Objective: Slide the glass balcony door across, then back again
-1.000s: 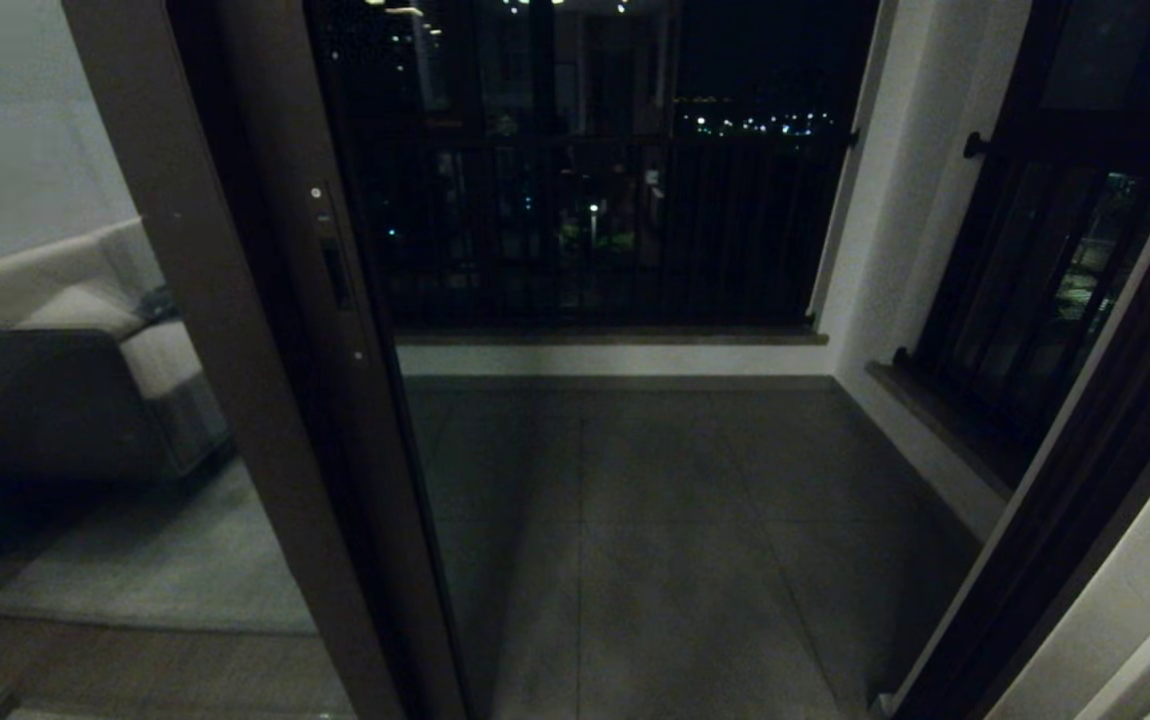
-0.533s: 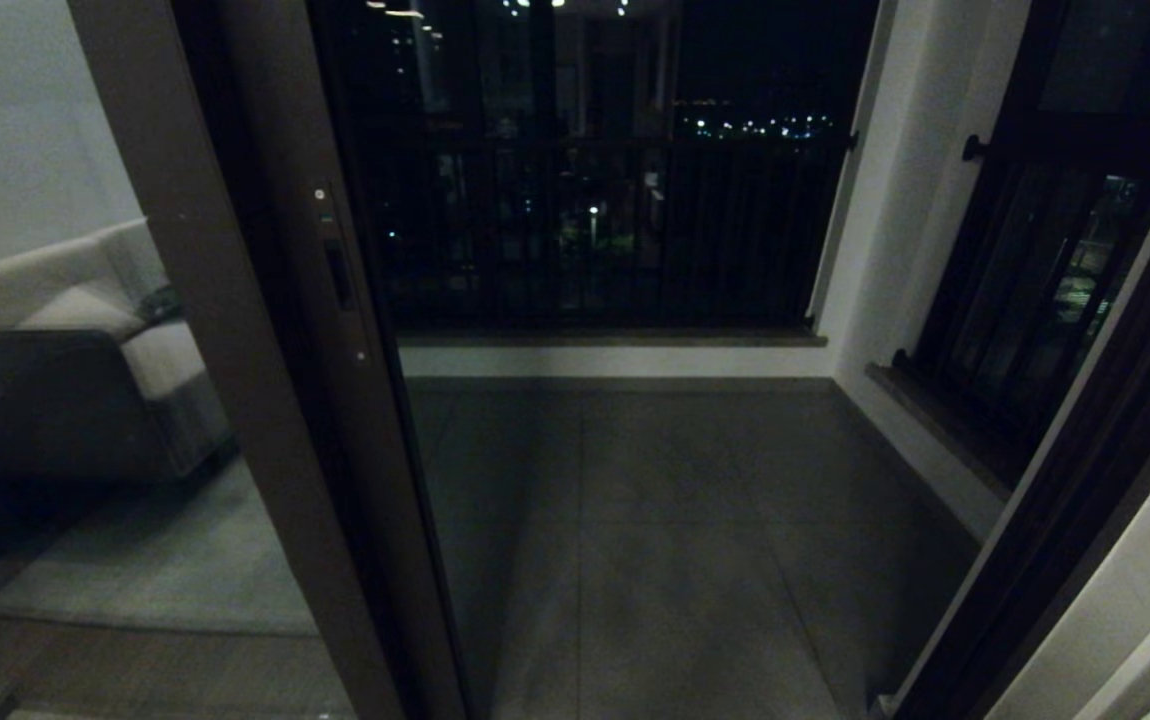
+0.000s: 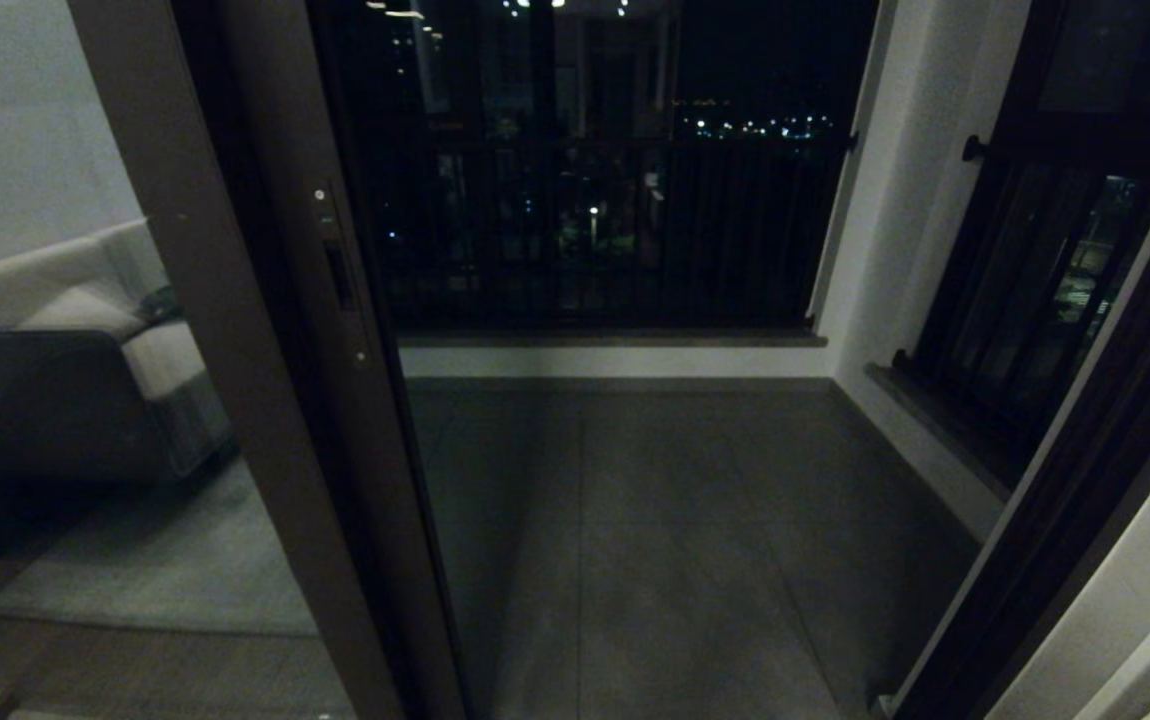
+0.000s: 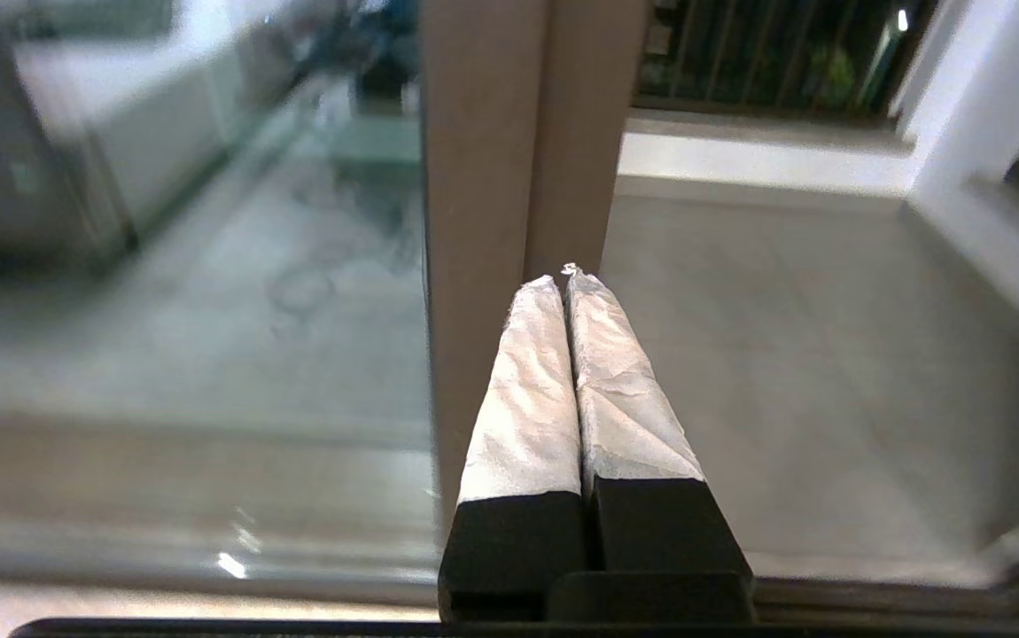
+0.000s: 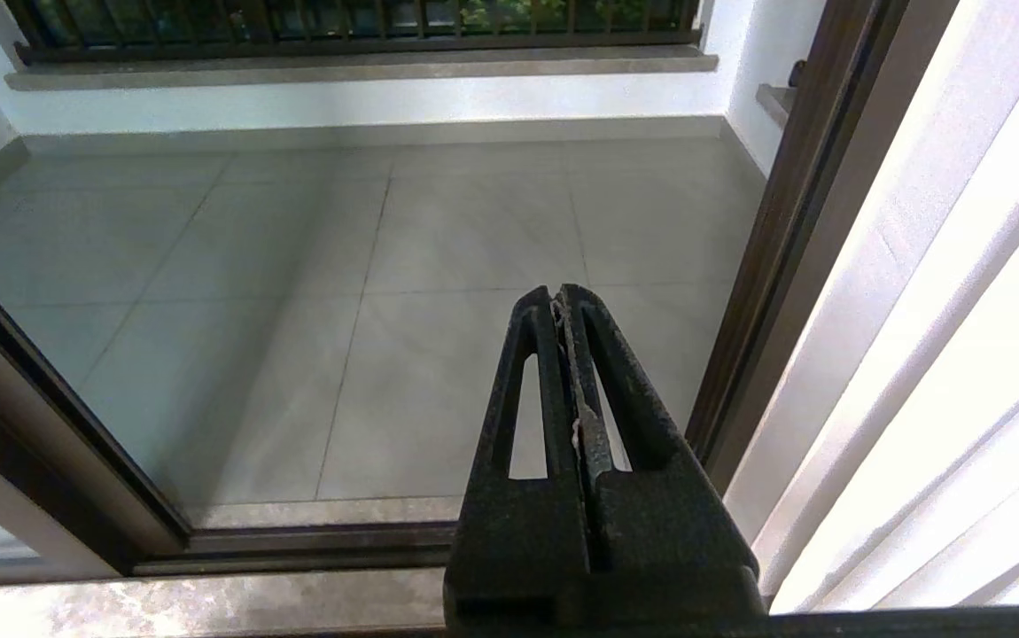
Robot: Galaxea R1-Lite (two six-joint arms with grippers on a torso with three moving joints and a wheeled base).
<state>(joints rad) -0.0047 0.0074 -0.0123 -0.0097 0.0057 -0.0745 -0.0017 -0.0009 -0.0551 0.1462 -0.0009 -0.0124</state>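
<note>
The glass balcony door [image 3: 265,330] is slid left, seemingly untouched; left gripper [image 4: 560,270] and right gripper [image 5: 558,292] are pressed together, empty.

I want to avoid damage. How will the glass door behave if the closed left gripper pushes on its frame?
The glass door probably feels stiff and heavy: tall brown frame, large pane. It should slide, not tip. The left gripper, shut, could slip on the smooth frame.

A home at night: a sofa [image 3: 85,340] and rug [image 3: 165,560] reflected at left, a tiled balcony floor [image 3: 675,520] centre, black railing [image 3: 615,230] and city lights above.
</note>
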